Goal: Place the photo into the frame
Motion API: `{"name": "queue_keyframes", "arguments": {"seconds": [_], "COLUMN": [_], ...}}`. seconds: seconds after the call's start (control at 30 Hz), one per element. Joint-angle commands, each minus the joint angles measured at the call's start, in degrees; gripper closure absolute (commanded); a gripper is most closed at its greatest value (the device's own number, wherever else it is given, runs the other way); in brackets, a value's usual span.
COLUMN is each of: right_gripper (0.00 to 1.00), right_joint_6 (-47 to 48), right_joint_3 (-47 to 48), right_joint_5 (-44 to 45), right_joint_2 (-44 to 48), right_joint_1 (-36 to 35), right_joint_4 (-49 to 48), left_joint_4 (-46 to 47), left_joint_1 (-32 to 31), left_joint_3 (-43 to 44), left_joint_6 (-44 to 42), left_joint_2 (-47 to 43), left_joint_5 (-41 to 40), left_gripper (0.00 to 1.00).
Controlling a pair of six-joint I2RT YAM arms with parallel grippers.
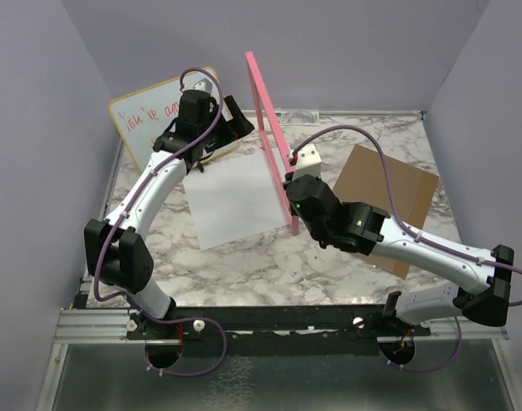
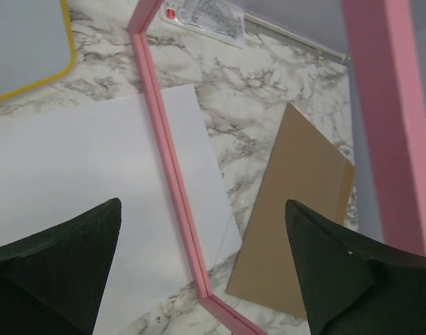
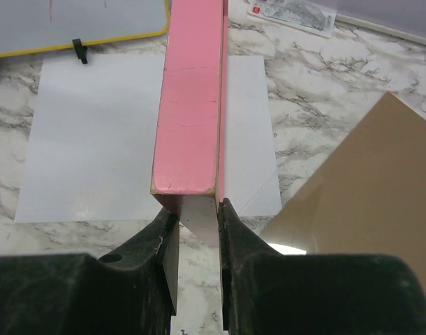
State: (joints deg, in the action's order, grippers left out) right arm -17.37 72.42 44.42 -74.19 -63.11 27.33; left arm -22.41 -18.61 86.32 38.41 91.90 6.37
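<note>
The frame point(image 1: 269, 128), with a pink border, stands on edge across the middle of the table. My right gripper point(image 1: 291, 184) is shut on its near end; in the right wrist view both fingers point(image 3: 237, 237) press the frame's border point(image 3: 192, 91). The photo point(image 1: 231, 201) lies flat, white side up, left of the frame and partly behind its pane point(image 2: 73, 160) point(image 3: 94, 139). My left gripper point(image 1: 235, 124) is open and empty, high beside the frame's far end on its left side. The left wrist view looks through the pane, with the frame's border point(image 2: 167, 153) between the spread fingers of the left gripper point(image 2: 202, 265).
The brown backing board point(image 1: 389, 193) lies flat at the right point(image 2: 297, 209) point(image 3: 366, 188). A yellow-edged whiteboard point(image 1: 150, 116) with red writing leans at the back left. A small packaged ruler set point(image 2: 206, 17) lies by the back wall.
</note>
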Motion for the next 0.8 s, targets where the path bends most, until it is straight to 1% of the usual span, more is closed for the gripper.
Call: {"name": "queue_keyframes", "arguments": {"seconds": [0.0,0.07,0.23,0.3,0.47,0.6,0.7,0.77], "right_gripper": [0.99,0.99,0.99,0.99,0.99,0.98,0.97,0.96], "right_joint_6": [-1.5,-0.8,-0.5,-0.5,0.0,1.2,2.9,4.0], "right_joint_3": [1.5,1.9,3.6,4.2,6.0,7.6,9.3,10.8], "right_joint_5": [0.9,1.1,0.4,0.3,0.3,0.6,0.9,1.7], "right_joint_2": [-3.4,-4.4,-6.7,-7.4,-9.7,-11.7,-13.5,-15.5], "right_joint_1": [-2.4,-3.2,-4.4,-5.0,-5.7,-6.3,-6.8,-7.3], "right_joint_4": [4.6,3.9,4.2,4.2,4.7,5.0,5.1,5.3], "left_joint_4": [0.1,1.8,7.3,9.4,12.8,13.0,8.0,4.4], "left_joint_1": [0.5,1.4,2.1,2.1,2.0,2.0,2.0,2.0], "left_joint_3": [4.4,4.4,5.2,5.8,7.7,7.9,10.3,11.8], "left_joint_6": [5.1,8.8,11.5,11.8,13.0,12.4,10.0,8.5], "left_joint_2": [1.7,1.4,-0.2,0.1,2.8,3.2,5.3,6.9], "left_joint_5": [5.0,3.1,0.6,1.9,9.7,9.3,8.7,7.8], "left_gripper": [0.01,0.01,0.01,0.01,0.01,0.01,0.02,0.07]}}
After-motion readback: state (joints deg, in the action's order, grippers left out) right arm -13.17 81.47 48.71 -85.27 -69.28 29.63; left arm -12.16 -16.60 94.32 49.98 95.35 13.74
